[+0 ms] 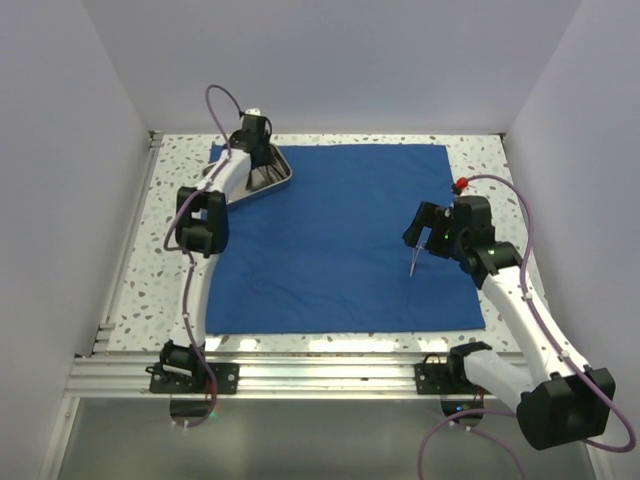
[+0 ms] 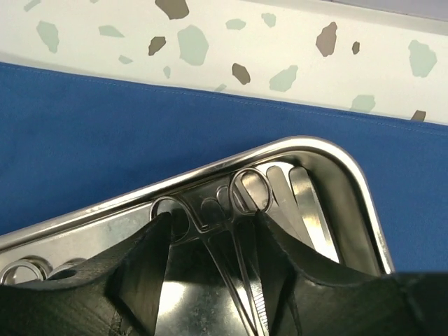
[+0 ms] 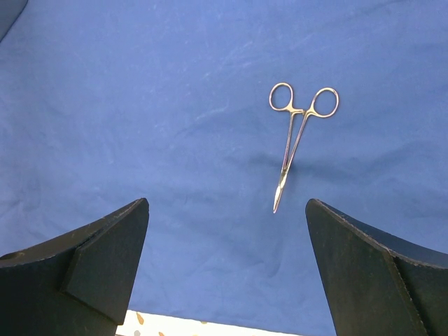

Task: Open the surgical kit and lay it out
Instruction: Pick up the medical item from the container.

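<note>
Lying on blue cloth, forceps below spread right end effector, left end effector spread inside steel tray

Blue cloth centre is open to pass. Obstacles: forceps flat on its right part, tray at far-left corner under the left arm

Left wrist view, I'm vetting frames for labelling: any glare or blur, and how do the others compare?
Left wrist: shiny steel tray shows bright streaks and dark reflections, jaws soft. Right wrist: silver ring-handled forceps sharp on evenly lit royal-blue cloth. Top: even light.
</note>
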Controlling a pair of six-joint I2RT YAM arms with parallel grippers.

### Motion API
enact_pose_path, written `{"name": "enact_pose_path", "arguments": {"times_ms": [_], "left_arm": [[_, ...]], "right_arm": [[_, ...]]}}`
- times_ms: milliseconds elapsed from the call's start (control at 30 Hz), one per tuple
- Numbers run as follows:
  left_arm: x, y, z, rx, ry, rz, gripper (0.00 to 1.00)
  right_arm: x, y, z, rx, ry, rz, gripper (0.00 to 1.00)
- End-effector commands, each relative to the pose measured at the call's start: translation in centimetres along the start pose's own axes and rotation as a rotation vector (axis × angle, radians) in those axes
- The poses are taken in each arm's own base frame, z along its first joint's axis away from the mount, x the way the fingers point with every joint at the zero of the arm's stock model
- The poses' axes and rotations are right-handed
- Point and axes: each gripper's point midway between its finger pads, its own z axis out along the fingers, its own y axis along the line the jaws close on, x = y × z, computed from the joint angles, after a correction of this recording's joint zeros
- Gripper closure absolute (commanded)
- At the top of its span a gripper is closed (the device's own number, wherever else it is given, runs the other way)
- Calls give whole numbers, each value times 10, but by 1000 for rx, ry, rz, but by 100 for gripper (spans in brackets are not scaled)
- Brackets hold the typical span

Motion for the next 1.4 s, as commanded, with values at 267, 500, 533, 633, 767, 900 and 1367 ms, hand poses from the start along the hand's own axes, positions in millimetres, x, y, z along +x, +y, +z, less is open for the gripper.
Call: {"name": "enact_pose_path", "arguments": {"times_ms": [267,500,533,633,767,900,1367], "left_arm": [[26,13,16,-22,75,51,100],[12,14,3,-10,19,31,100],[8,16,2,-29,10,33,100],[11,21,2,-37,29,37,100],[22,16,13,21,88,30,68],[38,11,20,61,145,27,50],[57,8,22,70,212,81,100]], "right_arm": [[-6,0,6,6,-15,-25,1],[-5,-1,8,15,-7,-26,1],[-5,-1,9,17,-7,-25,1],[-5,-2,9,18,-4,-25,1],[-4,-2,9,18,-2,-28,1],[-6,-5,8,35,-14,-29,1],[-5,-3,9,20,-10,-29,1]]}}
